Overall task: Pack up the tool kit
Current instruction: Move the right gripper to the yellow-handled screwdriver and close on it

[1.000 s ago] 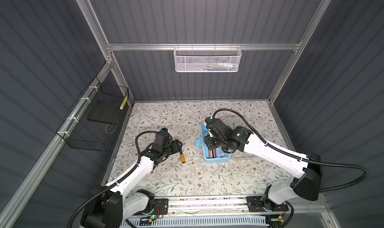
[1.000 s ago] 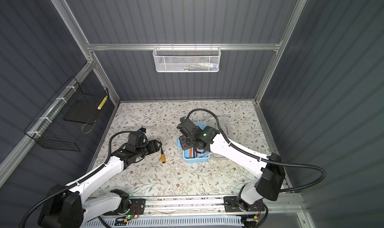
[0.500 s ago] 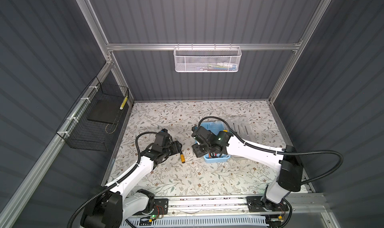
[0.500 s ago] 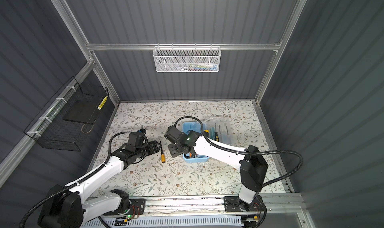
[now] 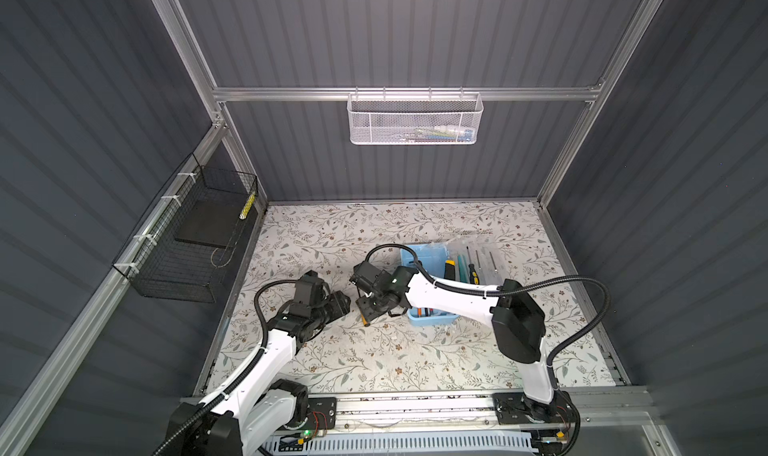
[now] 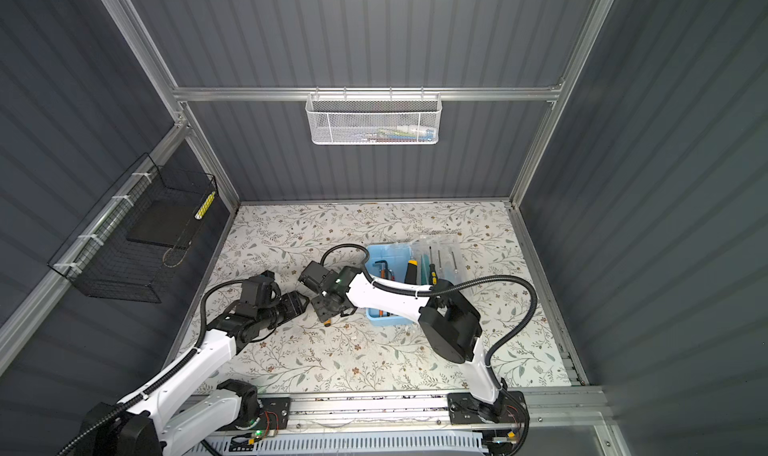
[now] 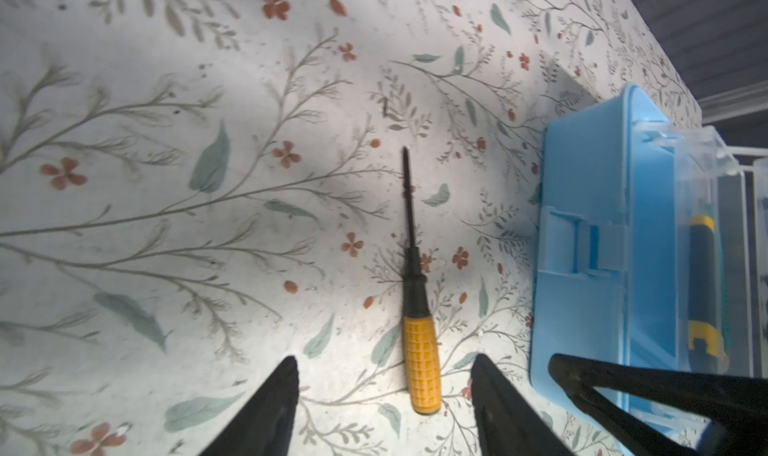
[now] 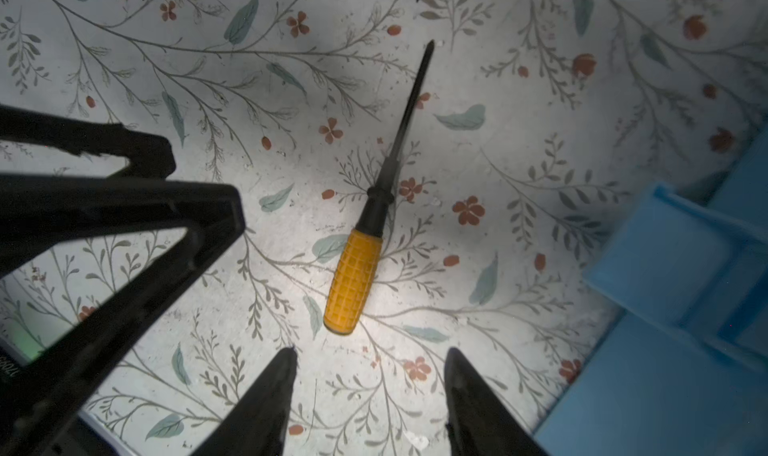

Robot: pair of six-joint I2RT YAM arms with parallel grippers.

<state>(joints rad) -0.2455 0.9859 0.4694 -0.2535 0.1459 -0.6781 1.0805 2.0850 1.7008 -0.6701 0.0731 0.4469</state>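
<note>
right gripper (image 8: 372, 352) swung off the box (image 8: 665, 308) over the screwdriver (image 8: 353, 281).

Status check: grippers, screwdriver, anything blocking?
Jaws open, empty: left gripper, right gripper. Loose screwdriver flat on table, outside blue box, near both. Grippers crowd each other; possible clash.

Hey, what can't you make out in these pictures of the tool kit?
Screwdriver: nearly all hidden under the right gripper in both top views.
Blue box: middle covered by the right arm in both top views; cropped in both wrist views.
White mesh basket: contents too small, veiled by mesh.
</note>
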